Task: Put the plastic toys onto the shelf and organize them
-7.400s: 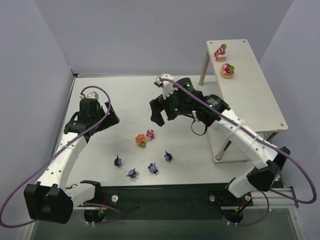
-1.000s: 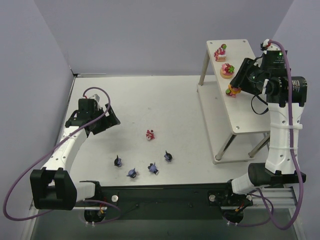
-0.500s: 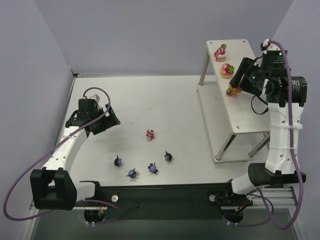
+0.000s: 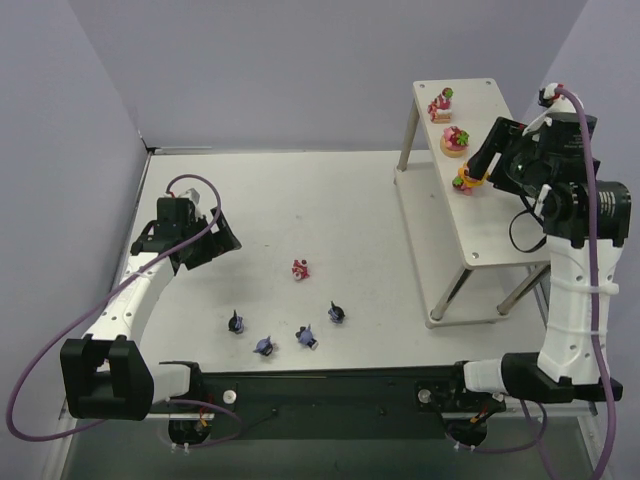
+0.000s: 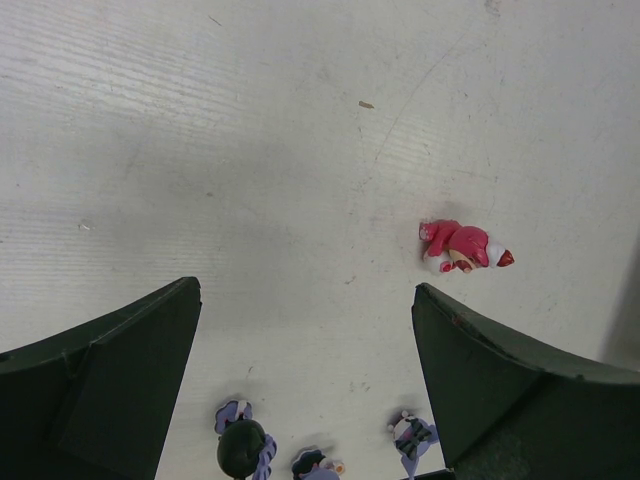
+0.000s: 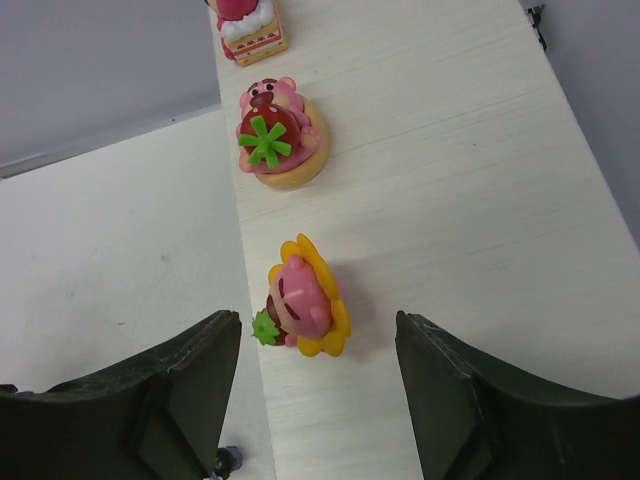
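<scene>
**Third bright toy let go on the shelf (image 4: 510,200)**

The right gripper (image 4: 482,158) has spread its jaws and is just drawing back from the yellow-petalled pink toy (image 6: 303,305). That toy now lies free near the top board's table-side edge (tipped over, it seems), in line with the strawberry tart toy (image 6: 272,140) and cake-slice toy (image 6: 245,25). The left gripper (image 5: 303,292) hangs wide apart and empty. One pink toy (image 4: 299,268) and four dark blue-purple toys (image 4: 337,313) are on the table (image 4: 300,200), so five are left to shelve.
</scene>
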You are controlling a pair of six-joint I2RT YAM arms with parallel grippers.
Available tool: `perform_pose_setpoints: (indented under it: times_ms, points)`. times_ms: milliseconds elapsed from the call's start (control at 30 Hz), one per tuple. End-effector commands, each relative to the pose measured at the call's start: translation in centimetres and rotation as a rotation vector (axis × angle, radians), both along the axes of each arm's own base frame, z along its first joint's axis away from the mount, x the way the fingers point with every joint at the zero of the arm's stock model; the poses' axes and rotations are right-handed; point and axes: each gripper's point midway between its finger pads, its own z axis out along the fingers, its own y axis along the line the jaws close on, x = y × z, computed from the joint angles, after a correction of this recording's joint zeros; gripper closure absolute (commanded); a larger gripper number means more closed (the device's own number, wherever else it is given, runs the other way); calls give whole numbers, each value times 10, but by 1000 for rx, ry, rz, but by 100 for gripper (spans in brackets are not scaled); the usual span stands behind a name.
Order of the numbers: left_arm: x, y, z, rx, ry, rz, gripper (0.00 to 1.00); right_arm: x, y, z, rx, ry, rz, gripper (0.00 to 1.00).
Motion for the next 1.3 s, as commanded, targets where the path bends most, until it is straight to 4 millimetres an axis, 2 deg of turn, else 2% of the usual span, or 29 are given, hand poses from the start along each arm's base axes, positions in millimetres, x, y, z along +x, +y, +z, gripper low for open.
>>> perform_pose_setpoints:
  times_ms: [0, 33, 67, 100, 133, 167, 200, 233, 267, 300, 367, 400, 433, 467, 533, 567, 633, 700, 733, 800, 833, 867, 933, 1033, 1133, 1267]
  points:
    - [14, -7, 16, -26, -71, -22, 3, -14, 4, 50, -11, -247, 48, 36]
    - [15, -8, 15, -30, -70, -24, 3, -11, 13, 44, -2, -248, 92, 36]
    - [15, -8, 15, -33, -71, -23, 3, -10, 20, 55, 4, -303, 132, 36]
    - [16, -8, 15, -36, -69, -22, 3, -18, 39, 61, 23, -337, 235, 36]
    - [16, -8, 15, -40, -67, -16, 3, -18, 50, 58, 27, -343, 289, 36]
    - [17, -8, 14, -40, -66, -7, 3, -21, 61, 66, 26, -386, 339, 36]
    - [17, -7, 13, -42, -60, -2, 3, -28, 87, 68, 13, -408, 452, 36]
    - [17, -7, 12, -44, -56, 7, 3, -30, 102, 60, 5, -405, 507, 35]
    - [17, -7, 12, -46, -55, 10, 3, -33, 117, 63, 1, -429, 562, 35]
    - [17, -6, 12, -43, -52, 14, 3, -42, 143, 61, 4, -434, 653, 35]
    - [18, -6, 13, -48, -54, 26, 3, -42, 171, 45, -31, -412, 730, 35]
    - [18, -6, 12, -51, -55, 26, 3, -53, 197, 39, -29, -402, 815, 35]
    - [18, -7, 12, -56, -54, 27, 3, -54, 208, 32, -51, -392, 850, 35]
    - [18, -8, 12, -60, -52, 23, 3, -51, 223, 13, -70, -347, 893, 35]
    - [16, -9, 11, -62, -47, 21, 3, -62, 252, -4, -80, -312, 980, 35]
    - [16, -9, 11, -62, -46, 19, 3, -62, 267, -23, -82, -260, 1026, 35]
    - [15, -9, 10, -62, -40, 17, 3, -66, 285, -49, -108, -206, 1091, 35]
    - [15, -9, 12, -64, -44, 15, 3, -60, 298, -91, -136, -100, 1111, 35]
    - [15, -10, 13, -67, -44, 15, 3, -59, 303, -105, -143, -68, 1123, 35]
    - [16, -9, 15, -66, -50, 18, 3, -58, 317, -153, -159, 49, 1149, 36]
    - [17, -9, 17, -67, -53, 19, 3, -56, 323, -167, -164, 74, 1155, 38]
    - [17, -8, 16, -64, -50, 25, 3, -55, 332, -195, -180, 135, 1171, 40]
    - [16, -7, 16, -59, -46, 35, 3, -48, 343, -236, -198, 200, 1178, 43]
    - [14, -4, 13, -48, -28, 53, 5, -45, 362, -274, -211, 246, 1216, 46]
    - [12, -3, 9, -43, -12, 53, 5, -44, 379, -300, -220, 283, 1260, 47]
    - [14, -4, 9, -47, -5, 51, 5, -34, 389, -321, -241, 309, 1248, 48]
